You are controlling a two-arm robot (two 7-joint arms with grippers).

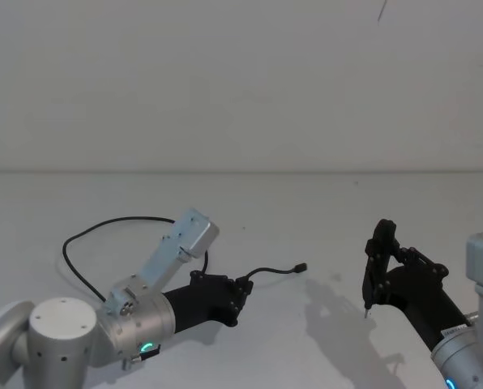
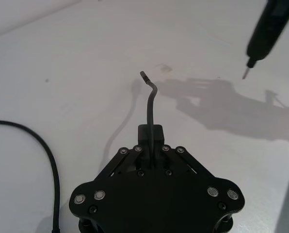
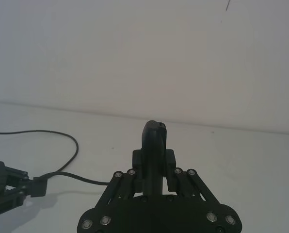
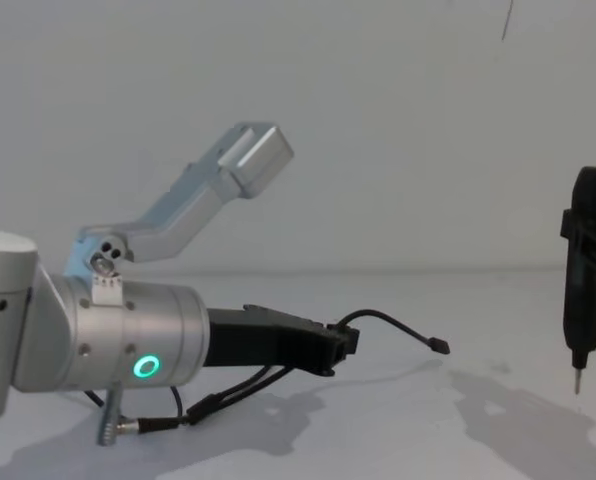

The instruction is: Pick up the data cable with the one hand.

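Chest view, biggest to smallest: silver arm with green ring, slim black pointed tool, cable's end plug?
Largest: thick silver cylindrical arm with green ring, nearest the camera.
Then: slim black pointed tool.
Smallest: small black cable plug.

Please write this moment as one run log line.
left pincer: shut on data cable | free plug: above table | right pincer: shut on pointed tool

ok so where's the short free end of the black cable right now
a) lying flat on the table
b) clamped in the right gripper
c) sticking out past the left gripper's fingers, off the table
c: the left gripper is shut on the data cable, and the short end arches forward past it, plug clear of the table; the right gripper holds a slim pointed tool.
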